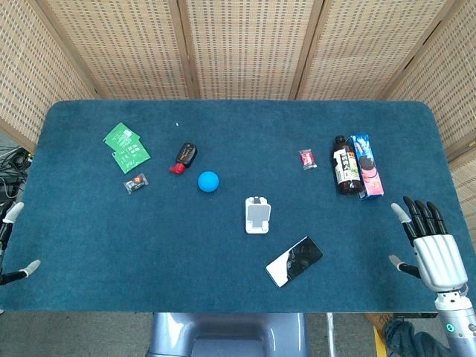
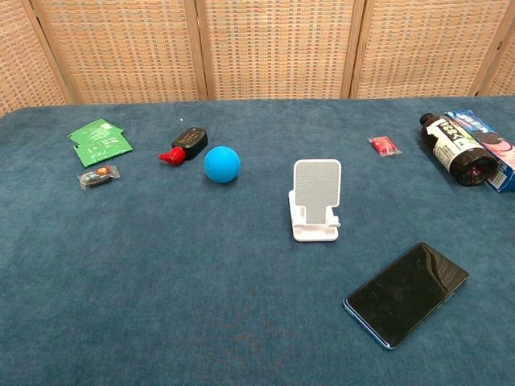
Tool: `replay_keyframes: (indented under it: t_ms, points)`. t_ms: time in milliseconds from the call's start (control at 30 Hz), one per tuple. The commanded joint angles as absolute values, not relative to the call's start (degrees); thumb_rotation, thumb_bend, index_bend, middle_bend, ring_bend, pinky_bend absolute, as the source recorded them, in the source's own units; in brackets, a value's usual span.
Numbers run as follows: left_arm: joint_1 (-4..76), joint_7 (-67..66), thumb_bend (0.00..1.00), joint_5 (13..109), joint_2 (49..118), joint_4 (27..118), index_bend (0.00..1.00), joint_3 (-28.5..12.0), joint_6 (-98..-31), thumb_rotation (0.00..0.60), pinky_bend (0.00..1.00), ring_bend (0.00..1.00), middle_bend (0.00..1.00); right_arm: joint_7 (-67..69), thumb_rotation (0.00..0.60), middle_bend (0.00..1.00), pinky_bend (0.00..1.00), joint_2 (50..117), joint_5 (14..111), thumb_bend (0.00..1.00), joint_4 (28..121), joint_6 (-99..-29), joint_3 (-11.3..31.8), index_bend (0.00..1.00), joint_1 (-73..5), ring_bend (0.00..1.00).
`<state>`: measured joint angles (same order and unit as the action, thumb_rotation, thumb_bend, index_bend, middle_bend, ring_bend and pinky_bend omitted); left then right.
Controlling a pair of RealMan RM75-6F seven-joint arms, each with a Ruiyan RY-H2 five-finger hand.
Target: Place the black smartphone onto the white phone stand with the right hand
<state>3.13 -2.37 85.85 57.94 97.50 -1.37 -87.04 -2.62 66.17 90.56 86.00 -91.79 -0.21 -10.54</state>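
The black smartphone [image 1: 294, 261] [image 2: 407, 293] lies flat on the blue table, screen up, angled, near the front edge. The white phone stand [image 1: 257, 215] [image 2: 315, 199] stands upright just behind and left of it, holding nothing. My right hand [image 1: 428, 244] hovers at the table's right front corner, fingers spread and holding nothing, well to the right of the phone. Only the fingertips of my left hand [image 1: 13, 242] show at the left edge, apart and holding nothing. Neither hand appears in the chest view.
A blue ball [image 1: 208, 181] and a black-and-red object [image 1: 184, 157] lie left of the stand. Green packets [image 1: 126, 146] and a small wrapper [image 1: 136, 184] sit far left. A dark bottle [image 1: 345, 166], blue box [image 1: 367, 165] and red sachet [image 1: 307, 158] lie at right.
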Motion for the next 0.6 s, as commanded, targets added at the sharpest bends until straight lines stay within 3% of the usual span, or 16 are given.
replay_keyframes:
  t_ms: [33,300,600]
  points:
    - [3.09,-2.33,0.0,85.91,58.01,97.37,0.0,-1.29,-86.98,0.6,0.0,0.0,0.0,-2.64,0.6,0.0,0.0,66.15,90.85,0.0,86.13,-91.88,-0.01,0.0,-10.36,0.0]
    - [3.34,-2.0,0.0,85.09,58.08,96.98,0.0,-1.5,-86.03,0.6,0.0,0.0,0.0,-3.49,0.6,0.0,0.0,65.46,92.53,0.0,88.58,-87.81,-1.0,0.0,-11.5,0.0]
    - [4.64,-3.39,0.0,82.87,58.82,96.59,0.0,-2.11,-83.11,0.6,0.0,0.0,0.0,-6.21,0.6,0.0,0.0,65.27,100.21,0.0,92.22,-65.99,-4.83,0.0,-23.55,0.0]
